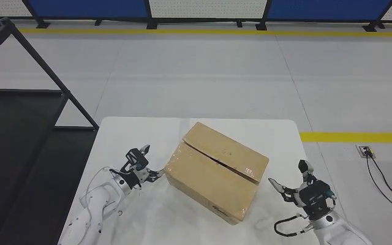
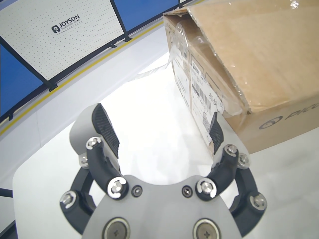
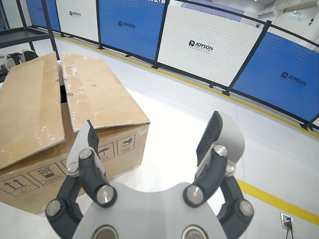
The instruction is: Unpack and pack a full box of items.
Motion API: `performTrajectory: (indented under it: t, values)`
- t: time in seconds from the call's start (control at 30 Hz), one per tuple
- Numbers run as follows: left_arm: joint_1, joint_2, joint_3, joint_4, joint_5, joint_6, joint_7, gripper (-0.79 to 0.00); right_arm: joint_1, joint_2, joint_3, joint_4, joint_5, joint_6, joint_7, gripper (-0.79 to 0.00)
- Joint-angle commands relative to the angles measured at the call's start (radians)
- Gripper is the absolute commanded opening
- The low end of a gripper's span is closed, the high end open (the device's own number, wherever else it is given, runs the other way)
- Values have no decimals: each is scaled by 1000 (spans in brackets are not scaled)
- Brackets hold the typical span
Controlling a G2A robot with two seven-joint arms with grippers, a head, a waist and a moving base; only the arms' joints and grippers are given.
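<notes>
A brown cardboard box [image 1: 217, 169] stands skewed in the middle of the white table [image 1: 128, 131], its two top flaps down with a narrow gap between them. Torn clear tape hangs off its label end [image 2: 199, 85]. My left gripper [image 1: 149, 162] is at that end of the box, open, one finger pad [image 2: 215, 131] close against the label face. My right gripper [image 1: 288, 177] sits open just off the opposite end, near the printed side [image 3: 117, 148]; nothing is between its fingers [image 3: 208, 138]. The box's flaps [image 3: 32, 100] are slightly lifted at the seam.
A black metal rack [image 1: 30, 116] stands beside the table on the left. The table's right edge [image 1: 300, 147] is close to my right gripper. A fence of blue and white panels [image 3: 206, 48] runs across the floor beyond.
</notes>
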Motion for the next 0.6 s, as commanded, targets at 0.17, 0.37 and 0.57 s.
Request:
performTrajectory:
  t: [0.17, 0.37, 0.57]
  values:
    - [8, 3, 7, -5, 4, -13, 15, 0, 19, 12, 35, 30, 244, -247, 111, 0]
    - [14, 7, 9, -11, 18, -21, 27, 0, 66, 37, 68, 130, 591, -488, 329, 0]
    - [17, 12, 11, -18, 30, -40, 34, 0, 78, 42, 69, 141, 639, -488, 384, 0]
